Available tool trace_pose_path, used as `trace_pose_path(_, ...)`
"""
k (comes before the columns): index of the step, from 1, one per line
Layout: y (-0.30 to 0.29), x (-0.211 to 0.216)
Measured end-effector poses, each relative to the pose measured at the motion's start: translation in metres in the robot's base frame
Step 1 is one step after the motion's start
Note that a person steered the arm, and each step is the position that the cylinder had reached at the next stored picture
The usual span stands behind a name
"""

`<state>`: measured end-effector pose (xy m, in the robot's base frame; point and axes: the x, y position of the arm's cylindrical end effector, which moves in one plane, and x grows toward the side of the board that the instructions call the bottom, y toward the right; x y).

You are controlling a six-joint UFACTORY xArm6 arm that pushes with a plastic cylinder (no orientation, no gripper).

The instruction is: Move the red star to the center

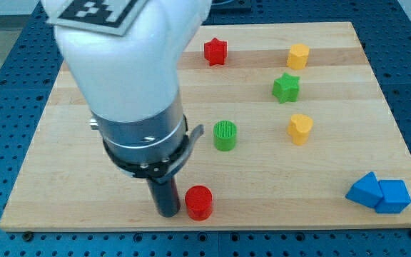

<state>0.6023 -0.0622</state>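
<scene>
Wooden board [77, 193] on a blue perforated bench [6, 71], eight blocks and one rod recorded.

Item 1, red star [215, 51]: lay near the view's top edge of the board, a little right of the middle line, well apart from my tip [168, 213]. Item 2, yellow hexagon block [298, 56]: to the star's right. Item 3, green star [286, 87]: just below that. Item 4, yellow heart-like block [300, 128]: lower again. Item 5, green cylinder [225, 135]: near the board's centre. Item 6, red cylinder [199, 203]: near the view's bottom edge, just beside my tip on its right, possibly touching. Item 7, two blue blocks [379, 193]: touching, at the bottom right corner. Rod carried no jaws, so no jaw state could be told.
</scene>
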Motion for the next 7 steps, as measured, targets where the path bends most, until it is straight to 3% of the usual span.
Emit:
trace_pose_path(3,0.015,-0.002)
trace_pose_path(6,0.002,-0.035)
trace_pose_path(7,-0.020,-0.075)
